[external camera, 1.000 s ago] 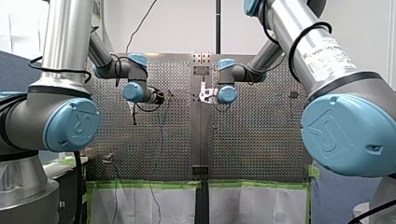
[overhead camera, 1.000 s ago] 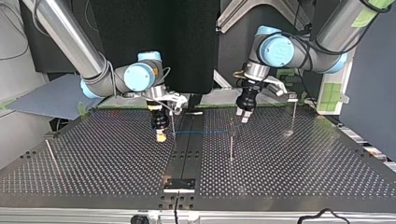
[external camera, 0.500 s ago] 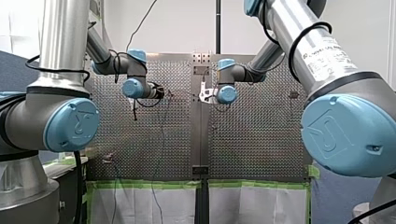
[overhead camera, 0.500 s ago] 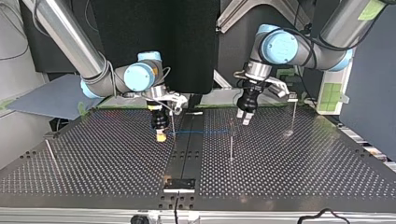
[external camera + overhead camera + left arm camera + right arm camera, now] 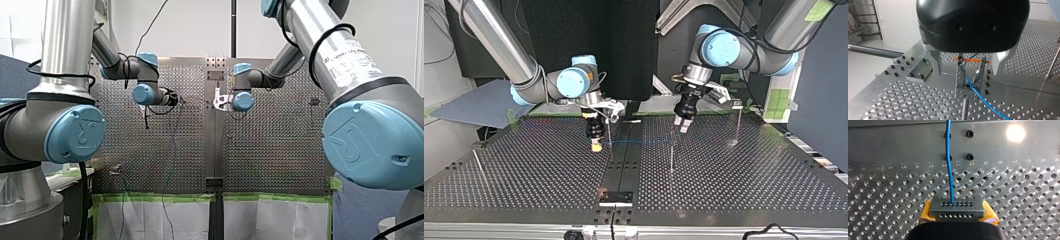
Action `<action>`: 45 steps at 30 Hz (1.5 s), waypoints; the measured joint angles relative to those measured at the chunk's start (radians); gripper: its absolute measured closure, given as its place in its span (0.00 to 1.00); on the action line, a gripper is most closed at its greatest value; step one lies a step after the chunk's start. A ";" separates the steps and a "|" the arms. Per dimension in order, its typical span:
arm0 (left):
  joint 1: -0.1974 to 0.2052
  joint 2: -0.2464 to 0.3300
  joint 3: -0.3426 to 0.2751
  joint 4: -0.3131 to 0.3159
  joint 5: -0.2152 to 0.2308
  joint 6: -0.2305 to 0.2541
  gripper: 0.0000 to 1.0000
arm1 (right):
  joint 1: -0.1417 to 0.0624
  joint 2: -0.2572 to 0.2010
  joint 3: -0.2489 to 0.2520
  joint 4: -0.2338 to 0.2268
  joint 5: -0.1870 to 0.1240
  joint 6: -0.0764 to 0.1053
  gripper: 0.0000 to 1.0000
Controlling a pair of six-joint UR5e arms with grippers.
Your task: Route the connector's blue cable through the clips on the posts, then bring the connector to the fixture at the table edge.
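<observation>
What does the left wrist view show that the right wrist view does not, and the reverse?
Only the left wrist view: my left gripper, open, near a clip on a post, the blue cable passing through the clip. Only the right wrist view: my right gripper shut on the connector, yellow pads at its sides. Both: the blue cable and the perforated table.

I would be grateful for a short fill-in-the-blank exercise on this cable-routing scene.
My right end effector is shut on the ___. Its pads are ___. The cable is ___. My left end effector, near the clip, holds nothing and is ___.
Answers: connector; yellow; blue; open.
</observation>
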 joint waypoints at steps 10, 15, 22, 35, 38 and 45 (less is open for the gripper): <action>-0.005 0.000 0.000 0.003 -0.001 0.003 0.00 | 0.000 0.000 0.000 0.001 -0.003 0.000 1.00; -0.007 0.000 0.000 0.003 0.000 0.000 0.00 | 0.000 0.000 0.000 0.004 -0.003 -0.001 1.00; -0.009 0.000 0.000 0.003 -0.001 -0.002 0.00 | 0.000 0.000 0.000 0.007 -0.003 0.000 1.00; -0.010 0.000 0.000 0.003 -0.045 0.031 0.00 | -0.001 0.000 0.000 0.008 -0.003 -0.001 1.00; -0.020 0.000 0.001 -0.004 -0.071 0.051 0.00 | -0.002 0.000 0.000 0.012 -0.003 -0.002 1.00; -0.066 -0.002 0.017 -0.030 -0.133 0.081 0.00 | -0.005 0.000 0.000 0.022 -0.002 -0.004 1.00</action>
